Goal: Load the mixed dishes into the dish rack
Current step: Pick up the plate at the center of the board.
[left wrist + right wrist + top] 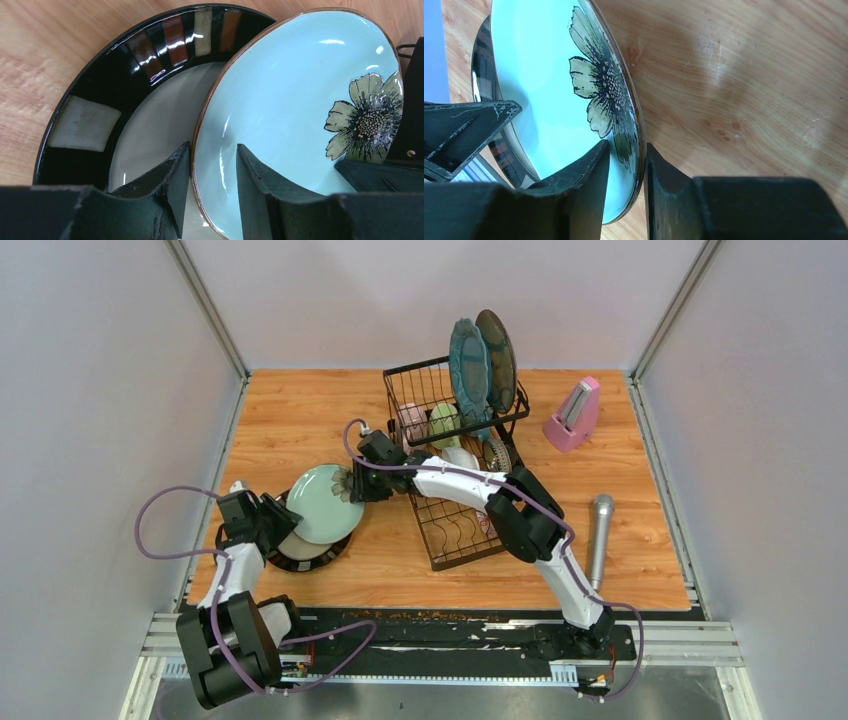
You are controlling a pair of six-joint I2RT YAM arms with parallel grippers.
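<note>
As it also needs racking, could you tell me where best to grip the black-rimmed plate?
Probably pinch the black-rimmed plate by its exposed rim, coming from the side away from the rack: it lies flat, and the flowered plate overlaps the other side.

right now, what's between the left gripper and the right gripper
The flower plate, gripped at opposite rims by the left gripper and right gripper; the top view shows it.
</note>
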